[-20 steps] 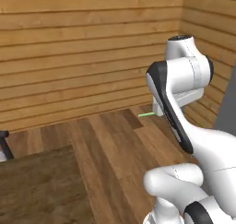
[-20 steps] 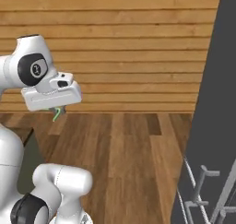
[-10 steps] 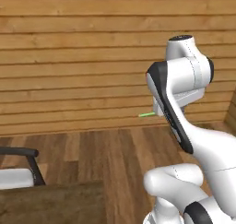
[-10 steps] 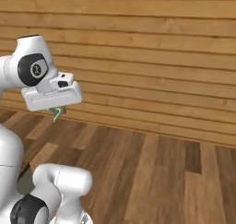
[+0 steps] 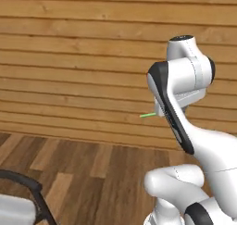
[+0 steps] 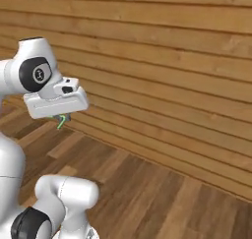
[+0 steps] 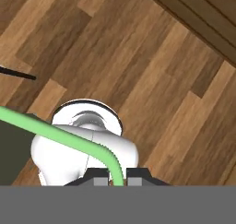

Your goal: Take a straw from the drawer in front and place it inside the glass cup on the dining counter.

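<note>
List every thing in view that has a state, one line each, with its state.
claw: shut on the straw, carried above the wood floor.
straw: gripped near its bent end, long part sticking out sideways, clear of everything else.
chair: standing on the floor at the lower left of the left base view, untouched.

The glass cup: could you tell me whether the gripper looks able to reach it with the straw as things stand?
Probably not yet. The gripper is shut on the straw, but ahead lie the wooden wall and floor, with no cup within view.
</note>
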